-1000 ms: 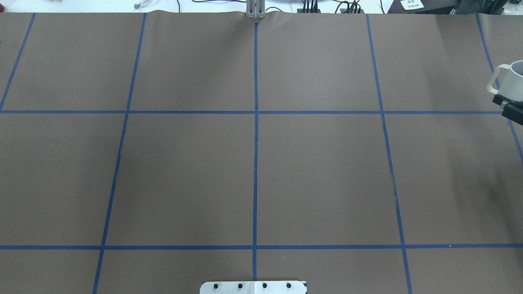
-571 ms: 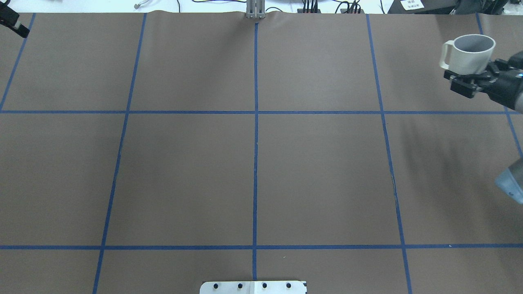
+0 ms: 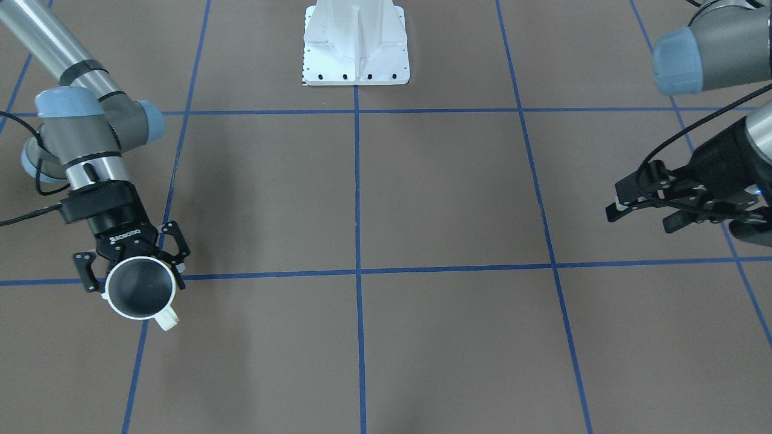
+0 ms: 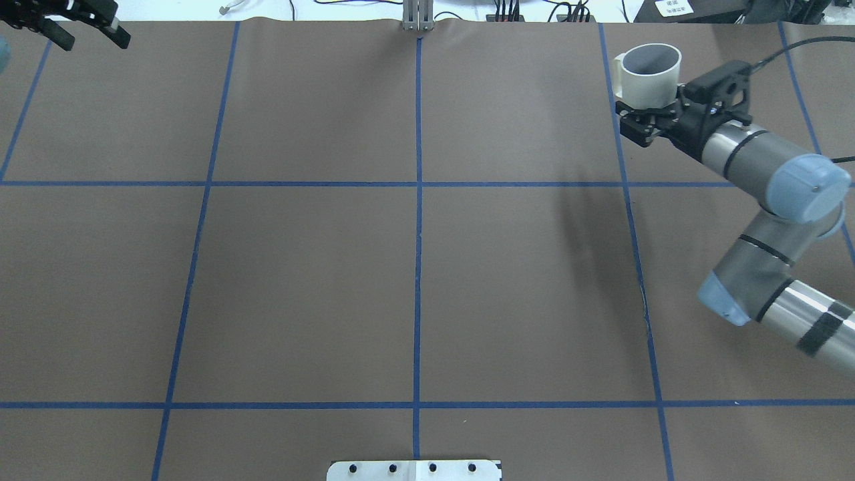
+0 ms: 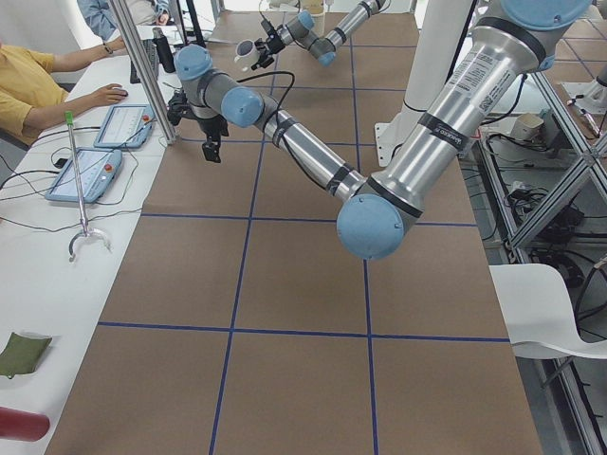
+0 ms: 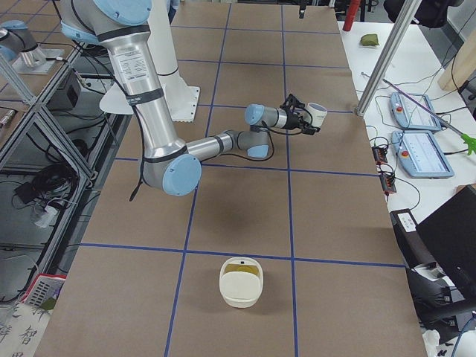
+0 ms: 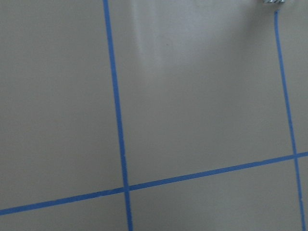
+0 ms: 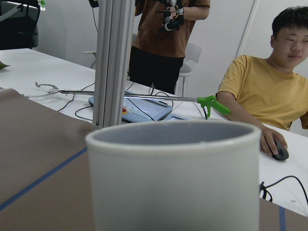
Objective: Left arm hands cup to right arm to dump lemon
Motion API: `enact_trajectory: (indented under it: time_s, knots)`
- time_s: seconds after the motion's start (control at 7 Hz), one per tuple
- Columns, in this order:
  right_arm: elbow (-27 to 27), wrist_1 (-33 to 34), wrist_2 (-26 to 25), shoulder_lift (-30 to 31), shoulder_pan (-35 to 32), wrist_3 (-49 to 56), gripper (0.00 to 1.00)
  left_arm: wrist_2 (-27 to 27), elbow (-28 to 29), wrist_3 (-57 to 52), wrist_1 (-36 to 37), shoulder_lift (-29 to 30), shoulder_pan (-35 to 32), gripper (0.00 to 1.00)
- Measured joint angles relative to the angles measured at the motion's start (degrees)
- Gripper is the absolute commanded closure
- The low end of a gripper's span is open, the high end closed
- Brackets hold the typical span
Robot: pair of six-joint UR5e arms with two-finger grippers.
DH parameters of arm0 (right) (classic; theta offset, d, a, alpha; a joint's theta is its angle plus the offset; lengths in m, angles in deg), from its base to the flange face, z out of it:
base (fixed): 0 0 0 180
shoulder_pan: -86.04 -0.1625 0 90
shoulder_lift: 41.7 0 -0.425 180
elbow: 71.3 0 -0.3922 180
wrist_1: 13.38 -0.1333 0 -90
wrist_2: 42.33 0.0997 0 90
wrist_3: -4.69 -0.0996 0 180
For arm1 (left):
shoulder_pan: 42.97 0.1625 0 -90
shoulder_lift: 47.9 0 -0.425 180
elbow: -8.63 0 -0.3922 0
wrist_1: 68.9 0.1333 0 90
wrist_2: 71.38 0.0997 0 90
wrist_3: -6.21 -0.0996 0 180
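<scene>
The cup (image 4: 644, 90) was white outside, grey inside. The table (image 4: 307, 280) was brown, crossed by a grid of blue tape lines (image 4: 417, 267). The right arm (image 4: 755, 157) was silver with pale blue joint caps; the base plate (image 3: 356, 48) was white.

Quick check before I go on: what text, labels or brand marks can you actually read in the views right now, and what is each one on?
"ROBOTIQ": white lettering on the black body of the right gripper, front-facing view, just above the cup.
White tag beyond the table's far edge, overhead view: printed, too small to read.
Paper with large characters, bottom corner of the right view: cut off, too blurred to read.
Cup: no lettering on the sides that show.
</scene>
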Motion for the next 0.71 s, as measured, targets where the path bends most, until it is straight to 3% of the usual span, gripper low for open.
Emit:
enact_trajectory:
  time_s: [0.43,0.71]
  knots:
    - [-5.12,3.27,-11.76,-11.52,5.14,0.03,1.00,0.48,5.29,18.42,-9.38,5.57,3.60,0.00]
    - [-6.29,6.59,-15.10,-15.81,6.81,0.06,1.00,3.36,10.70,32.06,-19.00,9.16,6.73,0.00]
